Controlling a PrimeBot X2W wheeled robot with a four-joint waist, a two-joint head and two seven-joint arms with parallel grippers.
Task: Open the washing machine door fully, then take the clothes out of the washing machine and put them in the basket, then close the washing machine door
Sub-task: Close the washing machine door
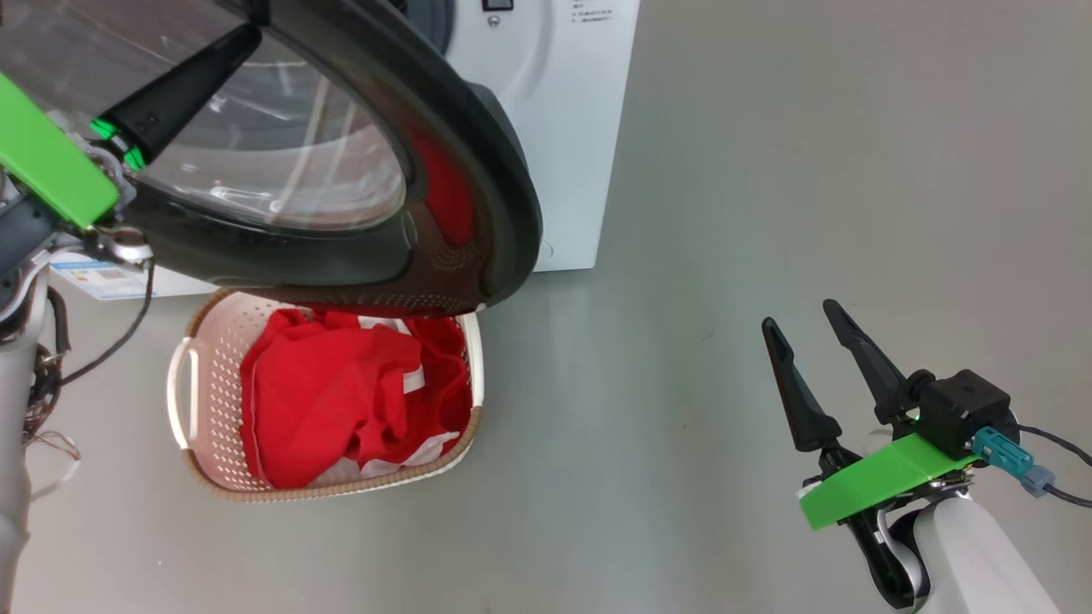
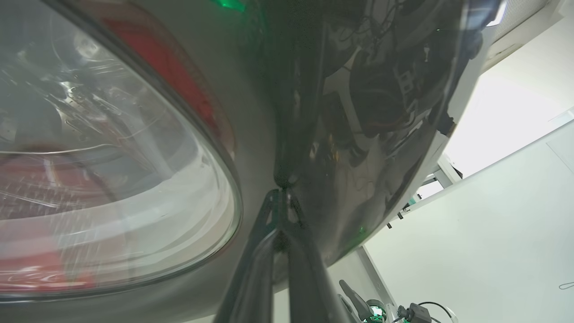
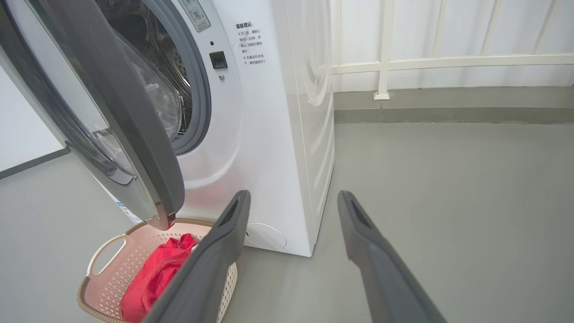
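Observation:
The washing machine door (image 1: pixel 478 153), black-rimmed with a bulging glass window (image 2: pixel 112 170), stands partly open over the basket. My left gripper (image 1: pixel 247 38) is shut, and its fingertips (image 2: pixel 280 195) press on the door's glossy outer rim. The white washing machine (image 3: pixel 269 134) stands behind, with its drum opening (image 3: pixel 148 40) showing bare metal. Below the door's edge, the cream basket (image 1: pixel 205 358) holds the red clothes (image 1: pixel 333 401). My right gripper (image 1: pixel 810 328) hangs open and holds nothing over the floor to the right, apart from the basket (image 3: pixel 112 287) and the clothes (image 3: pixel 157 273).
Grey floor (image 1: pixel 725 213) spreads wide to the right of the washer. A white railing (image 3: pixel 385 63) runs along the far wall. A blue label (image 1: pixel 102 277) sits low on the washer front. Cables (image 1: pixel 1058 443) trail from my right wrist.

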